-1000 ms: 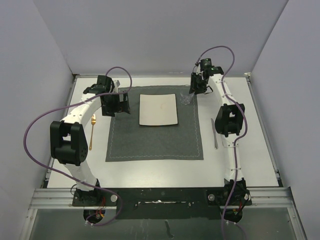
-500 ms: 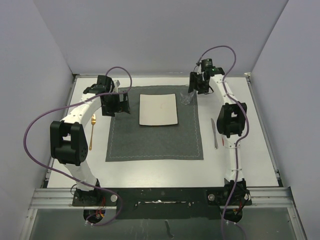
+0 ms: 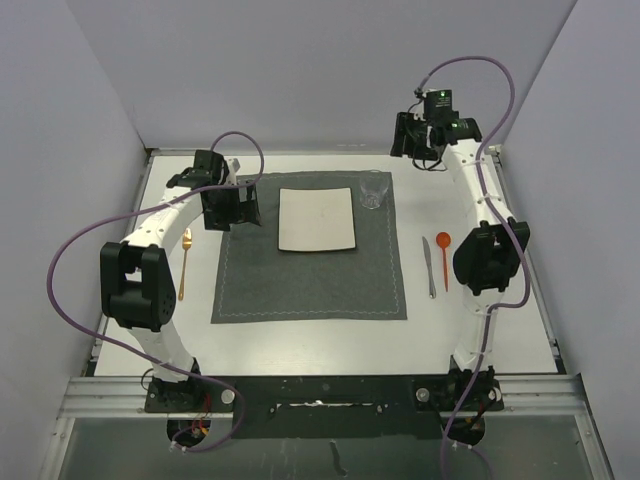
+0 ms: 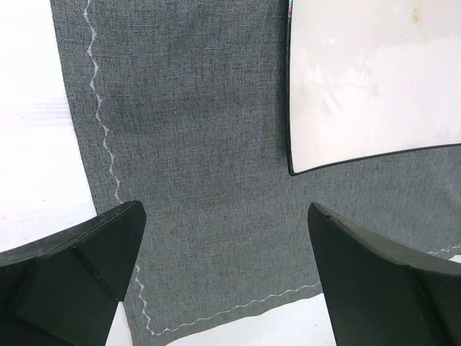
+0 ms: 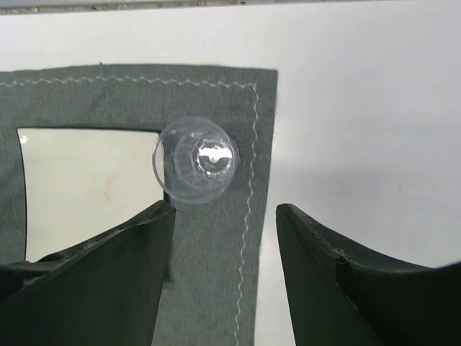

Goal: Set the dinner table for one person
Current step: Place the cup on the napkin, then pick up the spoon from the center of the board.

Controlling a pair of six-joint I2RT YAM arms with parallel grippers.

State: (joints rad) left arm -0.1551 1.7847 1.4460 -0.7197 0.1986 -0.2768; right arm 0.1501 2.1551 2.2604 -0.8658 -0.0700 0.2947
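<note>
Tabletop findings: we record the dinner table [image 3: 300,345] spanning the work area under both arms, with a grey placemat [image 3: 310,285] at its centre. On the placemat's far half sits a white square plate [image 3: 317,219], and a clear glass [image 3: 372,190] stands upright just beside it. A knife [image 3: 430,267] and a red spoon [image 3: 443,241] lie right of the placemat, a gold utensil [image 3: 184,262] left. The left gripper [image 4: 225,209] hovers over the placemat's left part, fingers spread wide, empty. The right gripper [image 5: 225,207] hangs clear of the glass, fingers parted, grasping nothing.
</note>
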